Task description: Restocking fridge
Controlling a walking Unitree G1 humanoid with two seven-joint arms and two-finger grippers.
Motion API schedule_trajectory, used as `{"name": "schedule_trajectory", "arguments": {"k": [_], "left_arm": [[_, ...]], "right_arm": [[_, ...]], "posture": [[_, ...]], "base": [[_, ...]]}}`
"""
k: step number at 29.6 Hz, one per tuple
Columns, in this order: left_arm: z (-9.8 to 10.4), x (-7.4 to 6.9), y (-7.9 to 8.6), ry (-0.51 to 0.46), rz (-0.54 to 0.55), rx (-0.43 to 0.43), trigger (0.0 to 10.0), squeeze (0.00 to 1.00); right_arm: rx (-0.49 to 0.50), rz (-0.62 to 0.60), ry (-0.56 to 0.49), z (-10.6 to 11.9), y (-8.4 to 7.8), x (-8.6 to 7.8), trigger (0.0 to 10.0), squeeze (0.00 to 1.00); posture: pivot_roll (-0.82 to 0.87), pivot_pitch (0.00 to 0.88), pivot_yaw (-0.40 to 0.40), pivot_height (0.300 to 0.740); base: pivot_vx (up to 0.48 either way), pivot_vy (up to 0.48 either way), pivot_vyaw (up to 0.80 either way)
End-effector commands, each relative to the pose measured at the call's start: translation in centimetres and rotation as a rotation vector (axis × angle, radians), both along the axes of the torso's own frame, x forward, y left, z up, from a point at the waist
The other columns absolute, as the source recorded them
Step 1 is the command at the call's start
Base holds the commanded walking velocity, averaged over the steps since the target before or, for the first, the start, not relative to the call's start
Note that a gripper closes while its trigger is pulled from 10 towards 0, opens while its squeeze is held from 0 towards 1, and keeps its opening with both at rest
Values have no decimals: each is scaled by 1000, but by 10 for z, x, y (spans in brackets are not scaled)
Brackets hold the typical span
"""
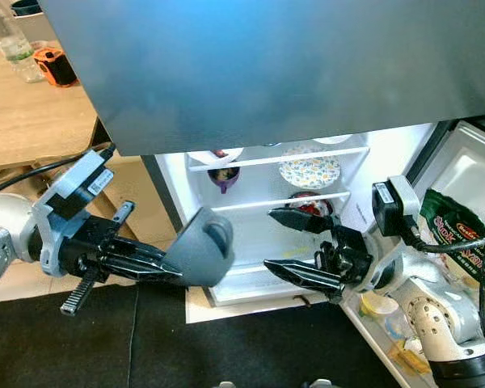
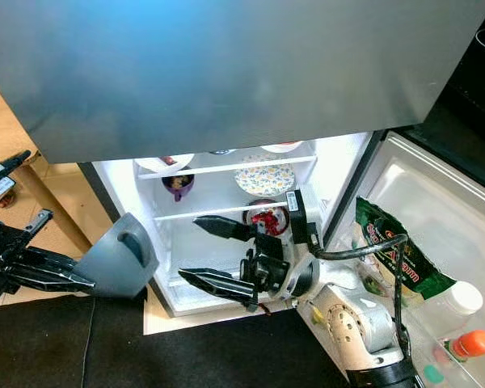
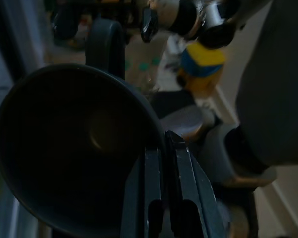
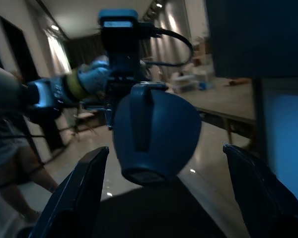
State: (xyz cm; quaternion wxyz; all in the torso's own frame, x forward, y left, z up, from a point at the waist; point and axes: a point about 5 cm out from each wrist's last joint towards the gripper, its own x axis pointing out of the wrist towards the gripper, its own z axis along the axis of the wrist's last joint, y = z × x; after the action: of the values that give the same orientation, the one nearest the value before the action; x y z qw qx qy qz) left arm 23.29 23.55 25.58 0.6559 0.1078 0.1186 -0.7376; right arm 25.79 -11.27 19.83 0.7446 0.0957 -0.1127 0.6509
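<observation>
Standing before the open fridge (image 1: pixel 404 153), you had both arms raised in front of its lit interior. Your left gripper (image 1: pixel 166 267) was closed tight on the rim of a grey ceramic mug with a thick loop handle (image 1: pixel 202 246); the left wrist view showed one black finger (image 3: pixel 151 198) inside the dark bowl of the mug (image 3: pixel 74 148) and the other outside the wall. The mug hung tilted on its side, handle toward the fridge, just in front of the lower left corner of the opening and off every shelf.

Your right gripper (image 1: pixel 303 246) hovered near the mug, fingers spread wide and holding nothing, one black finger (image 1: pixel 295 218) above and the other (image 1: pixel 299 275) below. From the right wrist, the mug (image 4: pixel 156 134) sat between those two spread fingers, well apart from both.

Inside, white wire-edged shelves (image 1: pixel 279 158) carried a small purple cup (image 1: pixel 223 178), a floral-patterned round plate (image 1: pixel 309 171) and a red-filled bowl (image 1: pixel 311 204). The open door at your right held a green snack bag (image 2: pixel 396 250), a white-capped bottle (image 2: pixel 461 299) and an orange-capped bottle (image 2: pixel 473 343). A wooden table (image 1: pixel 24 113) stood at far left with a clear plastic bottle (image 1: pixel 12 44) on it.
</observation>
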Motion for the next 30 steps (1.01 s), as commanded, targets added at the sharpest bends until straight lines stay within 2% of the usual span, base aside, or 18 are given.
{"name": "schedule_trajectory", "arguments": {"k": [1, 3, 9, 11, 16, 18, 19, 21, 22, 23, 24, 26, 27, 28, 30], "left_arm": [[1, -2, 5, -7, 9, 63, 0, 0], [-3, -2, 4, -21, -1, 123, 0, 0], [-9, -4, -4, -26, -49, 173, 0, 0], [-13, -1, -7, -37, -70, 200, 0, 0], [-18, 4, -8, -72, -80, 259, 275, 0], [-22, 10, -9, -115, -76, 295, 3922, 0], [-22, 10, -9, -115, -76, 295, 3922, 0], [-22, 13, -9, -134, -76, 302, 4902, 0], [-21, 13, -9, -142, -75, 303, 6431, 0], [-21, 13, -9, -142, -75, 303, 6431, 0], [-21, 14, -9, -147, -75, 303, 7255, 0], [-21, 15, -9, -160, -70, 314, 7255, 0], [-21, 17, -7, -177, -63, 332, 8078, 0], [-21, 17, -7, -177, -63, 332, 8078, 0], [-23, 24, -3, -231, -30, 399, 10000, 0]], "right_arm": [[-19, -19, -4, -3, -1, 2, 10000, 0], [-84, -62, -44, -3, 0, 6, 10000, 0], [-193, -113, -138, 4, 11, 14, 10000, 0], [-254, -174, -211, 12, 18, 23, 10000, 0], [-289, -176, -257, 21, 23, 24, 10000, 0], [-334, -145, -283, 24, 25, 20, 10000, 0], [-334, -145, -283, 24, 25, 20, 10000, 0], [-363, -113, -291, 25, 26, 16, 10000, 0], [-385, -80, -282, 23, 26, 13, 10000, 0], [-385, -80, -282, 23, 26, 13, 10000, 0], [-400, -58, -275, 22, 26, 11, 10000, 0], [-418, -36, -268, 19, 25, 8, 10000, 0], [-441, -41, -258, 16, 24, 8, 10000, 0], [-441, -41, -258, 16, 24, 8, 10000, 0], [-489, -46, -216, 9, 17, 10, 10000, 0]], "posture": [[-19, 144, 61, 740], [-16, 145, 61, 740], [-18, 145, 64, 740], [-18, 144, 65, 740], [-19, 147, 66, 740], [-24, 149, 67, 740], [-24, 149, 67, 740], [-26, 148, 67, 740], [-27, 148, 67, 740], [-27, 148, 67, 740], [-27, 148, 67, 740], [-26, 149, 65, 740], [-26, 149, 65, 740], [-26, 149, 65, 740], [-26, 149, 65, 740]], "base": [[0, 0, 0], [0, 0, 0], [0, 0, 0], [0, 0, 0], [0, 0, 0], [0, 0, 0], [0, 0, 0], [0, 0, 0], [0, 0, 0], [0, 0, 0], [0, 0, 0], [0, 0, 0], [0, 0, 0], [0, 0, 0], [0, 0, 0]]}}
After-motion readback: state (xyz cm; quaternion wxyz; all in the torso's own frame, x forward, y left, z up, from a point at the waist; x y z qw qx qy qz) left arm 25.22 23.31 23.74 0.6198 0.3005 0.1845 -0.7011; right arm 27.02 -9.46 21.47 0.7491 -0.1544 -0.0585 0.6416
